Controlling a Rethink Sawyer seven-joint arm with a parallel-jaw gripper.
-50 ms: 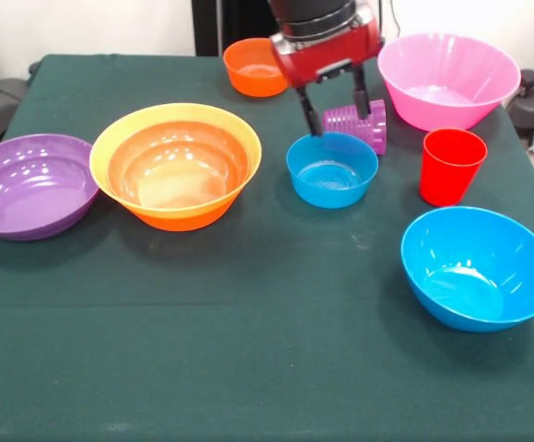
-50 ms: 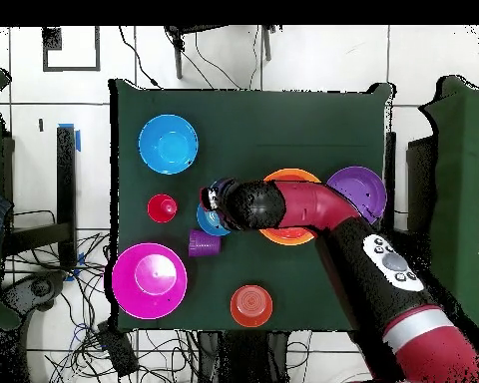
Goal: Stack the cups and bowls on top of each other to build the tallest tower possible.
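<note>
While the purple cup (image 1: 357, 123) lies tipped on the desk (image 1: 249, 350), the claw (image 1: 337, 112) hangs apart above the small blue bowl (image 1: 331, 170).

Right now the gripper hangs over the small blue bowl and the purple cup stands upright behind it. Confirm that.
Not quite: the gripper does hang over the small blue bowl, but the purple cup lies on its side, as the front view shows.

The gripper (image 1: 336, 110) hangs with fingers (image 1: 307, 112) spread above the small blue bowl (image 1: 331, 170). Just behind them lies the purple cup (image 1: 357, 124); the red cup (image 1: 450, 166) stands to one side. The table (image 1: 249, 350) in front is free.
</note>
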